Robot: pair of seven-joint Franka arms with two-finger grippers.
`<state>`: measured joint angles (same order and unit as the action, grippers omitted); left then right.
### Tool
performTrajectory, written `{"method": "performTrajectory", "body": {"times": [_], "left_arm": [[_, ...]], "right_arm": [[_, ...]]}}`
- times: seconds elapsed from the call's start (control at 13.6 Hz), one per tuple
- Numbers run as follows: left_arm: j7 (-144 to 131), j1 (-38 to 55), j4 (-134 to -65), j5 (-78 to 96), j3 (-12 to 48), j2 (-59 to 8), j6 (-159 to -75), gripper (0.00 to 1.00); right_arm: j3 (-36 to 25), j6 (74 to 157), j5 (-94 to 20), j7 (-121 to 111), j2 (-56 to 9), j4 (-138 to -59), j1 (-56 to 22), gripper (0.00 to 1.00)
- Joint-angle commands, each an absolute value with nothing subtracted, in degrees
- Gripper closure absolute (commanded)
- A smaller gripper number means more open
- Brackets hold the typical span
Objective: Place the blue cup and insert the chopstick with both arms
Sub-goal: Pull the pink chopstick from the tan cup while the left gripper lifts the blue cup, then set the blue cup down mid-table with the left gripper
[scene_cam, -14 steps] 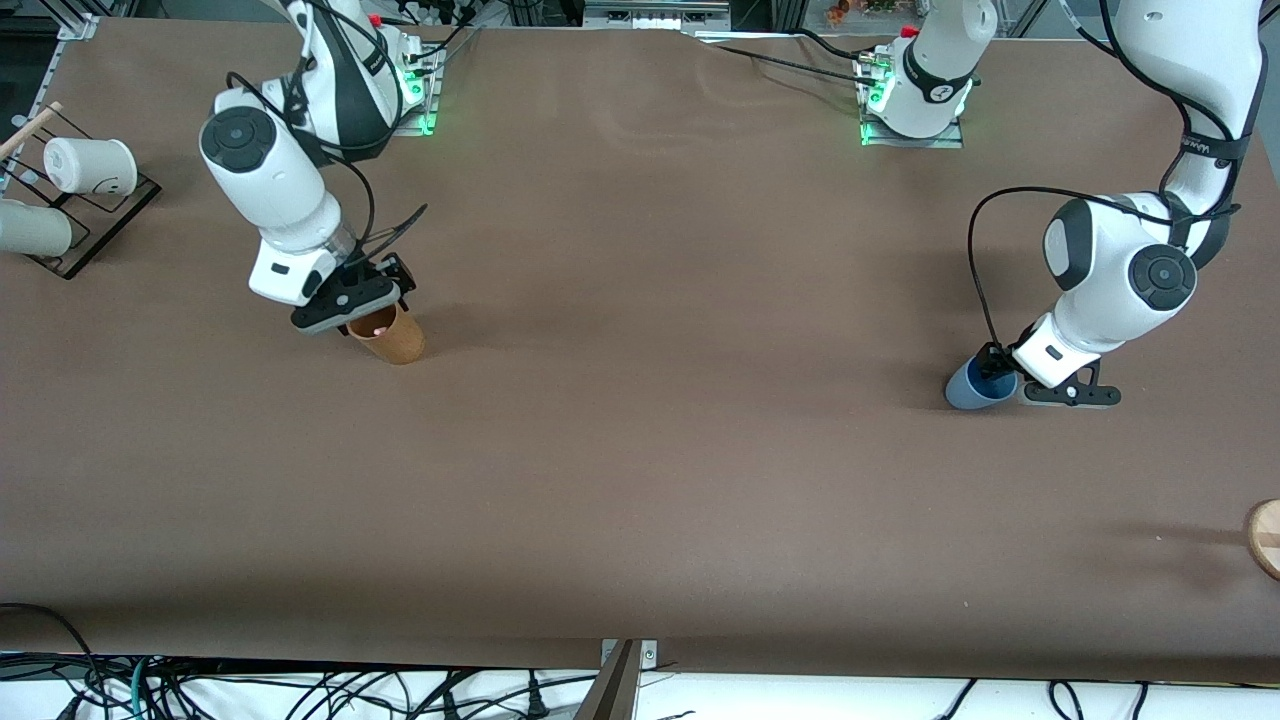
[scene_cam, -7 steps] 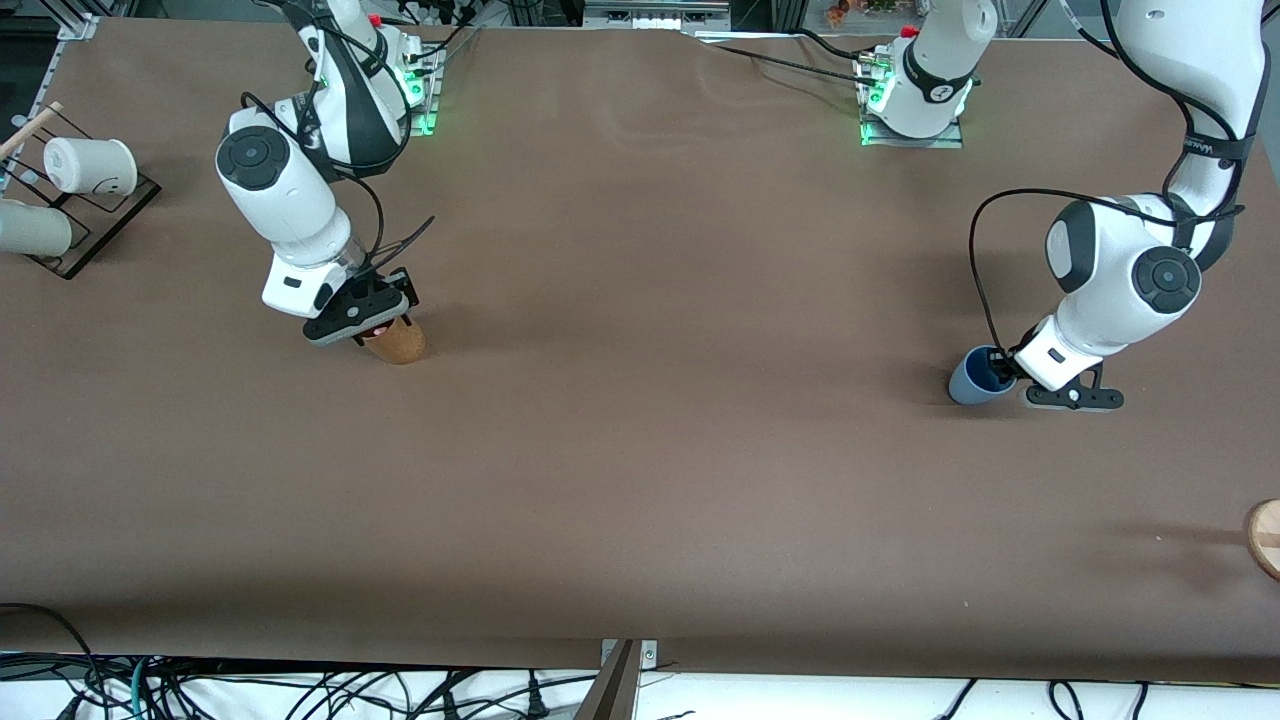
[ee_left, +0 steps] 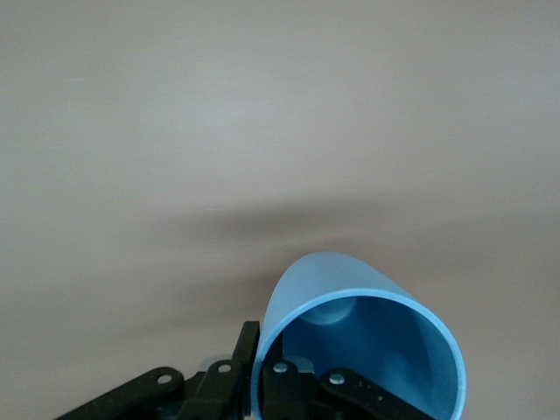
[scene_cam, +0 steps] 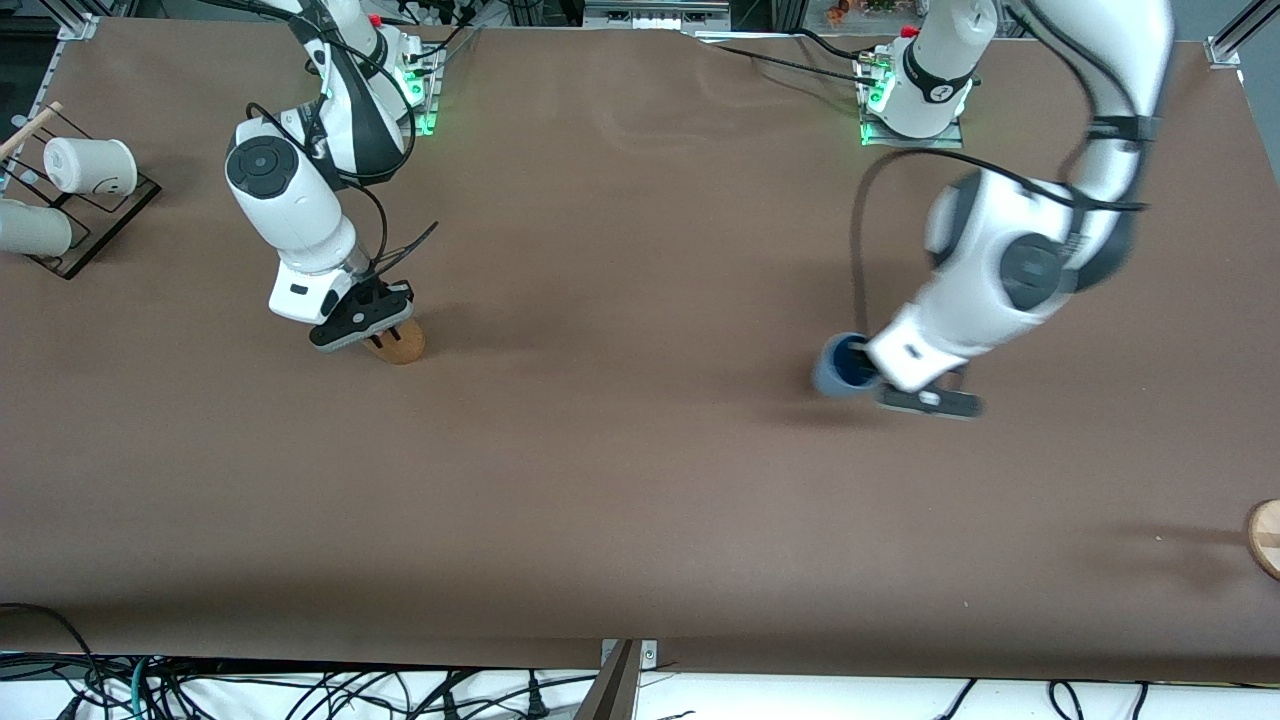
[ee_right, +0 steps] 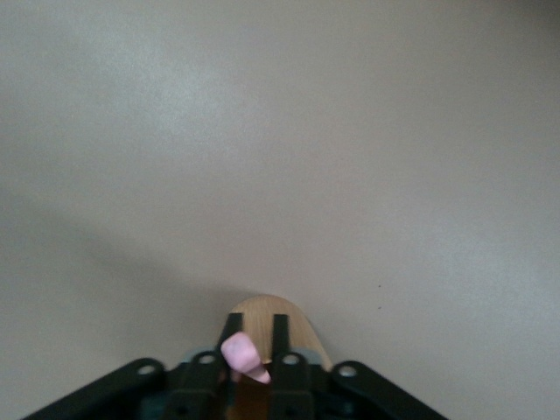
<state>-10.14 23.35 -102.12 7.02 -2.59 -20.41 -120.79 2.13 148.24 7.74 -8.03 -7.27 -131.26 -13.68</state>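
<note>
- My left arm is reaching down from its base, elbow folded; my left gripper (scene_cam: 868, 372) is clamping the blue cup's (scene_cam: 838, 366) rim, one finger inside, over the table (scene_cam: 640, 450) toward the left arm's end.
- My right gripper (scene_cam: 372, 330) is closing around the chopstick's (ee_right: 242, 359) pink tip, right above the orange-brown cup (scene_cam: 398, 344).
- Clock-wise, the blue cup is sitting at 3 o'clock from the orange-brown cup.
- The chopstick's shaft is hiding inside that cup; the front view is blurring my left arm.
</note>
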Motion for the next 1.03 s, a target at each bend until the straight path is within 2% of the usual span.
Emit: {"method": "performTrajectory", "body": {"times": [0.0,0.22,0.44,0.59,0.96], "left_arm": [[-17.0,32.5,-93.7,8.3,-3.7,-27.4,-118.5,1.00],[-24.2,39.7,-86.2,8.3,-3.7,-34.0,-118.5,1.00],[-30.2,44.3,-78.3,8.3,-3.7,-41.3,-118.6,1.00],[-33.8,46.2,-74.4,8.4,-3.7,-44.6,-118.8,1.00],[-36.2,47.5,-73.5,8.3,-3.7,-47.4,-120.1,1.00]], "right_arm": [[2.0,148.2,8.8,-9.1,-6.3,-129.3,-13.4,1.00],[2.0,143.5,8.8,-9.6,-3.3,-126.0,-13.3,1.00],[2.0,133.5,8.4,-12.0,1.7,-119.6,-13.3,1.00],[2.2,125.9,7.7,-12.0,2.8,-114.0,-13.4,1.00],[4.0,118.0,3.2,-11.3,2.7,-109.3,-13.4,1.00]]}}
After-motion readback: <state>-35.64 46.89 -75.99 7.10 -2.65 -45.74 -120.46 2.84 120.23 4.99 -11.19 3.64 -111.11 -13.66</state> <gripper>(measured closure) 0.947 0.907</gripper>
